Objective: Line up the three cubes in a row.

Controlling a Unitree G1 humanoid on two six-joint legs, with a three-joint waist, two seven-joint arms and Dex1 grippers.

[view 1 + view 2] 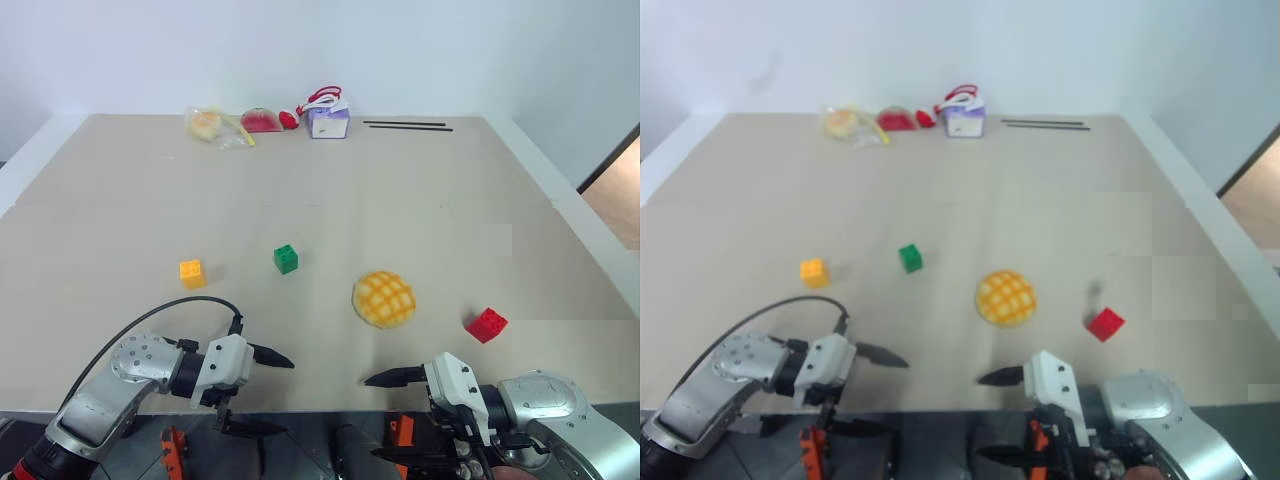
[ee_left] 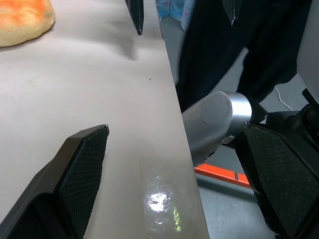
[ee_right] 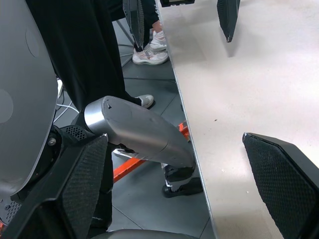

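Both grippers are hovering at the near table edge (image 1: 560,215), released and empty: the left gripper (image 1: 262,392) facing the right gripper (image 1: 392,415). Beyond the left one, the yellow-orange cube (image 1: 191,272) and green cube (image 1: 286,259) are sitting well apart. Beyond the right one, the red cube (image 1: 486,325) is lying near a yellow bun (image 1: 384,299).

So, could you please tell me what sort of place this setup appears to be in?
Probably a robotics lab or test room. A large plain beige table stands against a bare white wall, with toy props laid out on it: a yellow cube, green cube, red cube and a bun.
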